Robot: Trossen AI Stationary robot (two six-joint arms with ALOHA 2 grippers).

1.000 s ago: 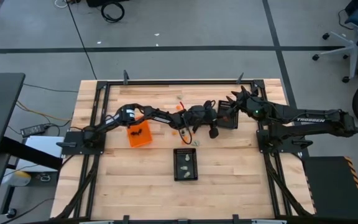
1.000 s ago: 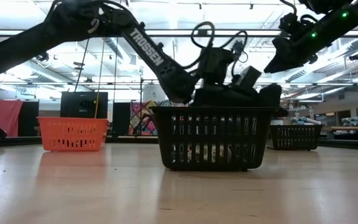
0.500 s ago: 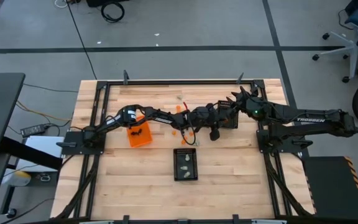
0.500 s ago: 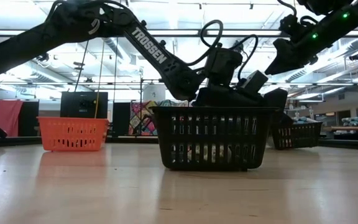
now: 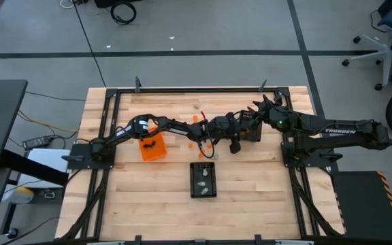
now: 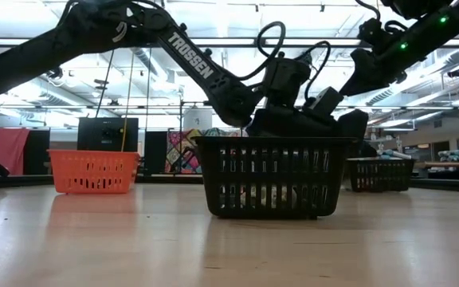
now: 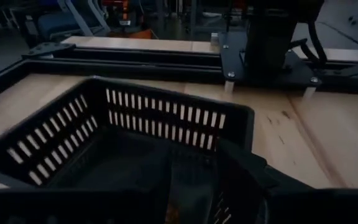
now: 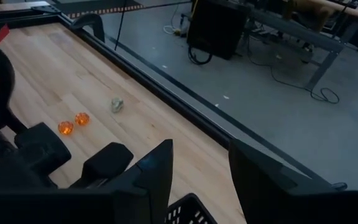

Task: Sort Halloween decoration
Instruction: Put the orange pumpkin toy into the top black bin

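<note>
Nearest the front edge of the worktop (image 5: 141, 204) sits a black mesh bin (image 5: 203, 180) with pale grey-white pieces (image 5: 203, 178) already in it. Farther back towards the left edge, the orange bin (image 5: 152, 147) holds dark pieces. Mid-worktop, the left pincer (image 5: 239, 136) hangs over a second black bin (image 7: 129, 143); its fingers are partly open. The right pincer (image 8: 199, 163) hovers just behind that bin, fingers spread, nothing between them. Towards the far edge, loose pieces are still unsorted: two orange ones (image 8: 73, 123) and a pale one (image 8: 117, 104). These look feather-light, hard and prone to roll, so I'd pinch each across its middle, squarely from above, gently.
</note>
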